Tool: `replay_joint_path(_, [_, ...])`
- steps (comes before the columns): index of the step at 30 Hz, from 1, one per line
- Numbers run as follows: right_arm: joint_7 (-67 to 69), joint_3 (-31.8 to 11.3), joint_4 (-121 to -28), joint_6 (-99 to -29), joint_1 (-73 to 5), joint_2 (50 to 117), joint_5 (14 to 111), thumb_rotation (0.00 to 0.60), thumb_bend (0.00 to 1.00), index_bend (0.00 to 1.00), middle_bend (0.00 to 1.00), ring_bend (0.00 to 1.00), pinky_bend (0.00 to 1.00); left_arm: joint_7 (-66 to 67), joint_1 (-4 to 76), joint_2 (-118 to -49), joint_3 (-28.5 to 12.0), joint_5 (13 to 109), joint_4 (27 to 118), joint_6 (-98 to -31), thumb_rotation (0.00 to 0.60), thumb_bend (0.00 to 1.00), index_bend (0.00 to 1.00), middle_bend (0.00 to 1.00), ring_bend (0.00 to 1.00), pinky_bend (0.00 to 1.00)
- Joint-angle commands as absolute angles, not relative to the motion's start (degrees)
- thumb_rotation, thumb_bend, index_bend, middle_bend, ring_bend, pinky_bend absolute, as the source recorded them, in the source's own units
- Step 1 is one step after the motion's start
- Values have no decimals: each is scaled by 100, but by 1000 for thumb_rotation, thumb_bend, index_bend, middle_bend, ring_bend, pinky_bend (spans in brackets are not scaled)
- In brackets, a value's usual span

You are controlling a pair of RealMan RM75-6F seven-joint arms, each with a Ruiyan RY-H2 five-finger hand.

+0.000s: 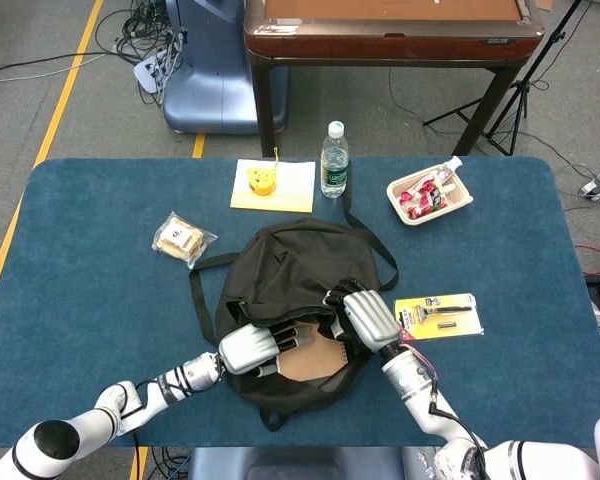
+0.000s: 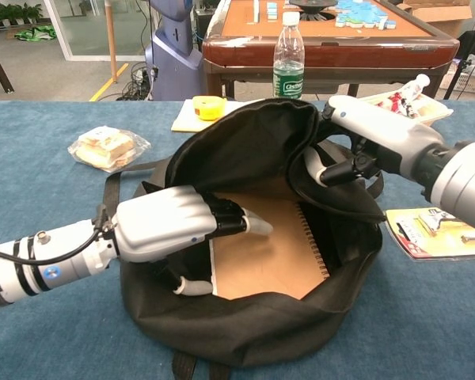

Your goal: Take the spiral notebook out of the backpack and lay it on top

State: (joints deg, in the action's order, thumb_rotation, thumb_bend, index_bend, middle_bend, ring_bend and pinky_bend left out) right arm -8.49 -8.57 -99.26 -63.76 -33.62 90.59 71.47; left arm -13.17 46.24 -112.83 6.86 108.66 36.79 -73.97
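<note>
- Two hands work: right hand (image 2: 364,131) grips the backpack (image 2: 245,317) flap at 1 o'clock, holding it open.
- Left hand (image 2: 170,226) fingers (image 2: 249,224) lie extended on the spiral notebook (image 2: 269,253), gripping nothing; extraction and laying on top remain.

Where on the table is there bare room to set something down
Bare cloth lies left of the sandwich bag and along the right edge past the razor card. Crowded: around the backpack, bottle and snack tray.

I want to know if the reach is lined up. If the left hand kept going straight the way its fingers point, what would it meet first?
Probably the notebook: the left hand points across its brown cover inside the backpack, fingertips just above or touching it. Beyond lies the bag's far wall.
</note>
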Motion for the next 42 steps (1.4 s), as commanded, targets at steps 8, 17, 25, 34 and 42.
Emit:
replay_joint_path(8, [-848,-895,-9926,-6326,-3373,9101,7126,600,759,646,462,287,178,-1573,4781,-11493,705,10737,3126,-7367,600,211,116,163,189,308])
replay_joint_path(17, [-848,-903,-9945,-6308,-3362,9113,7125,600,767,646,462,287,178,-1753,4869,-11567,769,10641,2935,-7253,600,188,101,133,157,292])
replay_joint_path(25, [-831,-929,-9970,-6302,-3347,9098,7095,600,772,646,462,287,178,-1838,5005,-11752,765,10575,2751,-7178,600,184,99,125,145,274])
replay_joint_path(34, [-790,-954,-9947,-6283,-3344,9113,7072,600,783,646,462,287,178,-2101,5086,-11987,759,10431,2472,-6960,600,175,101,125,141,256])
replay_joint_path(42, [-778,-983,-9931,-6306,-3330,9107,7062,600,794,646,462,287,178,-2216,5120,-12077,764,10325,2313,-6826,600,195,121,125,141,256])
